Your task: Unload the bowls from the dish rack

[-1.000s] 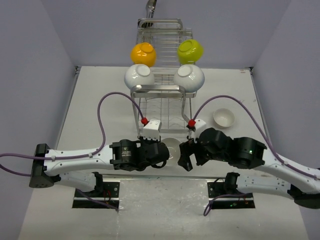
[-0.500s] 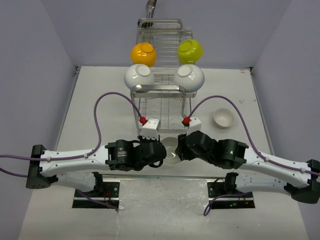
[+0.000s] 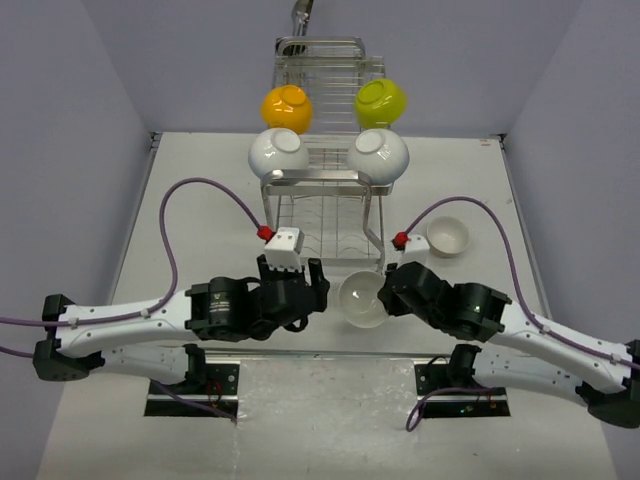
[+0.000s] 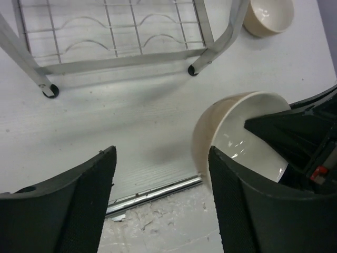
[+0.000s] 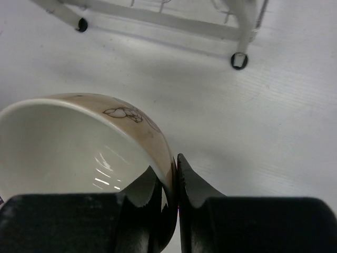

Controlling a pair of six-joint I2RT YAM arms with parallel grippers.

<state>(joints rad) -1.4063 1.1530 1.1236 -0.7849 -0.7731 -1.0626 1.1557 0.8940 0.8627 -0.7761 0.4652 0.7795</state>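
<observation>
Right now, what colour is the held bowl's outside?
The bowl is beige with a faint line drawing; clearest in the right wrist view.

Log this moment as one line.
right jaws: shut on bowl rim | left jaws: open, empty | rack holds: orange, green, two white bowls | table: one loose bowl

White arms (image 3: 120,318); black claws (image 4: 162,153); purple cables (image 3: 168,255) with red plugs (image 3: 265,232).
</observation>
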